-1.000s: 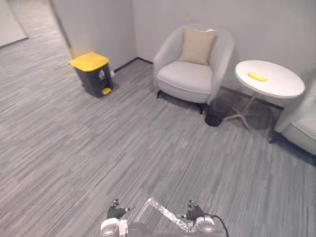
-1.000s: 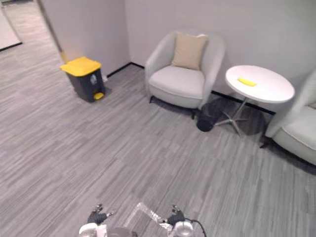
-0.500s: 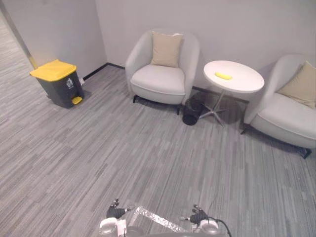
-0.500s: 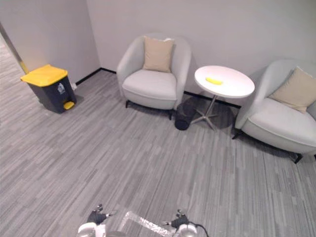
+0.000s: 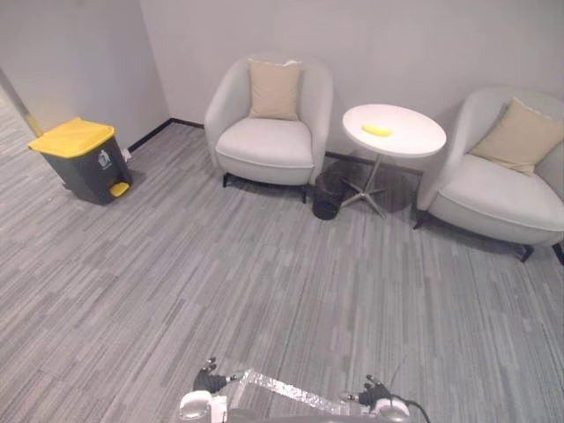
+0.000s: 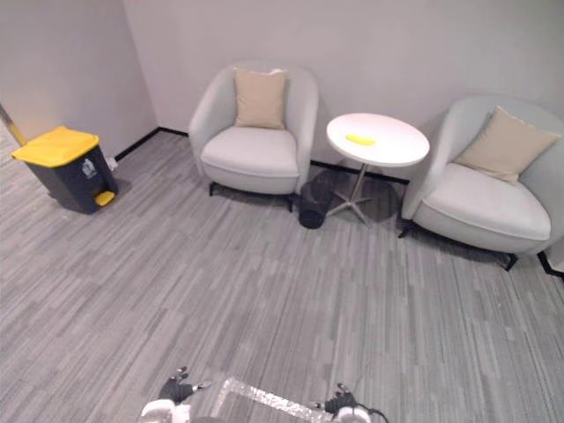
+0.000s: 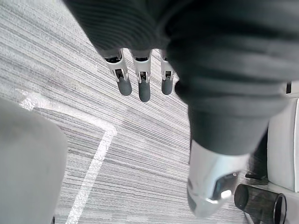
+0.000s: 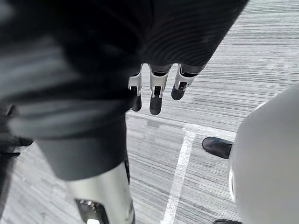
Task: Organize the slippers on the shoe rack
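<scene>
A grey striped carpet floor (image 5: 220, 282) fills the lower frame, a white tape line (image 5: 291, 392) at bottom centre. The left hand (image 7: 140, 70) and right hand (image 8: 156, 84) hang low, fingers straight and holding nothing. Farther up stand a yellow-lidded bin (image 5: 77, 159) at left, two armchairs (image 5: 269, 132) and a round table (image 5: 394, 130). No slippers or shoe rack can be seen here; judging by that, finding them comes next.
</scene>
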Available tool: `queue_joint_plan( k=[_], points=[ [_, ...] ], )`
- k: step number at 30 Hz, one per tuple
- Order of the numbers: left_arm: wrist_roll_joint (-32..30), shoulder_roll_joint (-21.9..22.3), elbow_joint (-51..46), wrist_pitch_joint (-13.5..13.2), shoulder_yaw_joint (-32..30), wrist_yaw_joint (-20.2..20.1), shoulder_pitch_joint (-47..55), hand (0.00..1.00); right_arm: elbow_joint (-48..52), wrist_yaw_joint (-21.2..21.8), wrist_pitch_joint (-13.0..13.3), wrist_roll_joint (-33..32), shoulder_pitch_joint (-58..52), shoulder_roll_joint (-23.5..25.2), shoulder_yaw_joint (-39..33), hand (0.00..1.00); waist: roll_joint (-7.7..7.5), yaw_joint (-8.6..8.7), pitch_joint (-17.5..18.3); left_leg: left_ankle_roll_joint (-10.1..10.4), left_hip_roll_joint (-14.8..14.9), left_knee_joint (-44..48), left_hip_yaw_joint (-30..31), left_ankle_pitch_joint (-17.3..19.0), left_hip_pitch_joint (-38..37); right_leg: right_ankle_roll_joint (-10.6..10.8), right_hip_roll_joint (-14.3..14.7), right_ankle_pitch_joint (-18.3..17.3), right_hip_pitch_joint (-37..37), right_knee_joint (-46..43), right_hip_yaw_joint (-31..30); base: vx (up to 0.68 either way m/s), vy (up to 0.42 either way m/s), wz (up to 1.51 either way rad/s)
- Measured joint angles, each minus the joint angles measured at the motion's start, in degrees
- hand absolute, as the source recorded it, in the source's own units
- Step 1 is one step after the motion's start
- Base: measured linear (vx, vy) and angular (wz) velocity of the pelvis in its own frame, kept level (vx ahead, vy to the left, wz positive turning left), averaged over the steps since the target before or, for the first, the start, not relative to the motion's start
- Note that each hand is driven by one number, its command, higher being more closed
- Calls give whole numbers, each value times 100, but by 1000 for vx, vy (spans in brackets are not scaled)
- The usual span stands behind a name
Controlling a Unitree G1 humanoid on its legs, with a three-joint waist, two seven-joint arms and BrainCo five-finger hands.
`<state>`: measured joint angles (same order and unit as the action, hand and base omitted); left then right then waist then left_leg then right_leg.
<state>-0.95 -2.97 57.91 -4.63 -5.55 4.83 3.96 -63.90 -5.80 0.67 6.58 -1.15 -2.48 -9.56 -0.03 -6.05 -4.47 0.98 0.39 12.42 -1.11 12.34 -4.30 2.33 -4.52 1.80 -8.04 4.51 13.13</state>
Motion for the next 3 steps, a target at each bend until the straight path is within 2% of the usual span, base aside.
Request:
queue_joint_plan(
  k=[3],
  points=[
    [-1,-10,11,1,-2,0,6,0,-17,-47,-28,-1,-41,-40,-154,0,37,26,0,-7,-8,-68,-18,-5,-13,3,1,3,11,47,-23,21,13,-4]
  ],
)
